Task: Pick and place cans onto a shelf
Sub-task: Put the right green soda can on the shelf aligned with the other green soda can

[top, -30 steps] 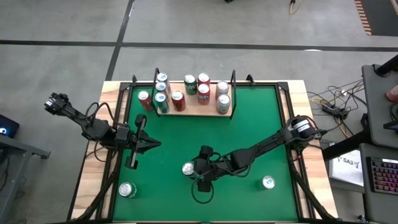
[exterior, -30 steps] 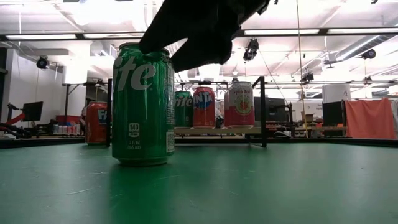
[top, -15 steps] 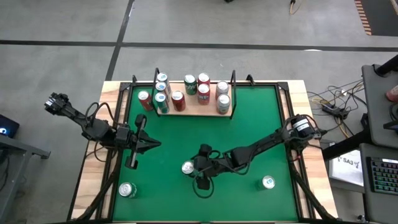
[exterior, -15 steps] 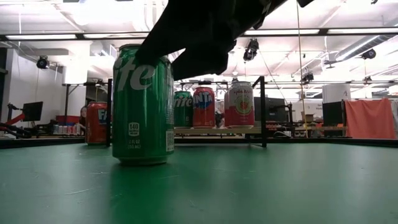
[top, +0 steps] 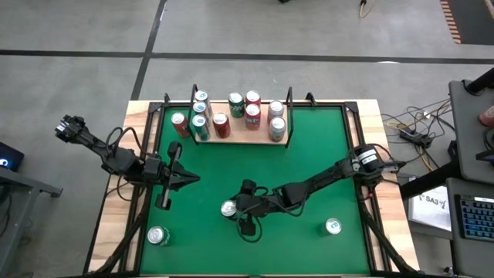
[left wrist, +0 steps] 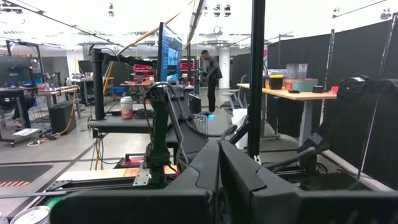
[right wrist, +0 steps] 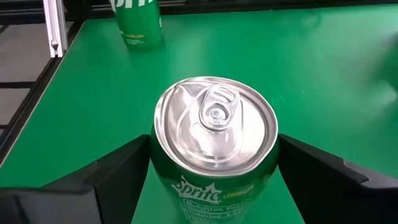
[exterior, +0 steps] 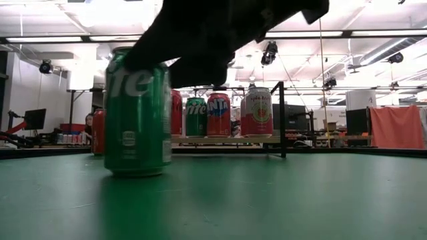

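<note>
Green can (top: 228, 208) shifted leftward, upright; right claw (top: 234, 210) astride

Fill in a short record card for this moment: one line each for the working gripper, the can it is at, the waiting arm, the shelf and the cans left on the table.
Working gripper: right gripper, fingers open on either side of a can
Target can: green Sprite can with silver top, upright on the green table
Waiting arm: left gripper, shut, at the table's left side
Shelf: light-wood board with black wire uprights, at the far edge, holding several cans
Loose cans: one near the front left corner, one at front right
</note>
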{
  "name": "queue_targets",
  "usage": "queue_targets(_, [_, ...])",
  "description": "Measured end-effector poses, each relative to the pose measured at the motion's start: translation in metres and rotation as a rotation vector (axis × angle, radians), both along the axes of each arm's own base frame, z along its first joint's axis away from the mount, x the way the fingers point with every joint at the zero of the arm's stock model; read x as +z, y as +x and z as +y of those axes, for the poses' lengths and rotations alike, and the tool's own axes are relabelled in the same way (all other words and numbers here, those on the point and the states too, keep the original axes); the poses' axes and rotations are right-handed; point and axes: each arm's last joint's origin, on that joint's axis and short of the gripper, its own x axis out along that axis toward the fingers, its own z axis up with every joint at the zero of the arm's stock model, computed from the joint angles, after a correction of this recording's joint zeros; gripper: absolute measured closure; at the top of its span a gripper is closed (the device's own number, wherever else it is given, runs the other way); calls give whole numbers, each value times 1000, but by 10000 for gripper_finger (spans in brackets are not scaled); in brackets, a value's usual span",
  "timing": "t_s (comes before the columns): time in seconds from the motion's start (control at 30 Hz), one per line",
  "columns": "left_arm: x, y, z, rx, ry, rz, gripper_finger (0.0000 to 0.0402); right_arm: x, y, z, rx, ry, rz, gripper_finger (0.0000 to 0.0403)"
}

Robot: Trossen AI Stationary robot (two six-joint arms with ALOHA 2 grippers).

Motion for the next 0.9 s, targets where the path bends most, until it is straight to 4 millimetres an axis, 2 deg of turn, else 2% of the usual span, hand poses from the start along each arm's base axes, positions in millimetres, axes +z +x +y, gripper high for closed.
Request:
queue_targets(0.27, [-1,0,0,0,4,6,402,0,6,0,24,-34,-4,80])
queue_targets(0.43, [-3,1,-1,0,12,21,402,4,4,-1,36,-45,-3,124])
queue_targets(0.57, [-6,6,-4,0,24,40,402,11,0,-2,51,-66,6,124])
queue_targets(0.67, [-10,11,-7,1,39,62,402,21,-6,-4,58,-85,19,124])
queue_targets(0.9, [-18,20,-12,5,94,96,402,65,-24,-17,50,-102,4,124])
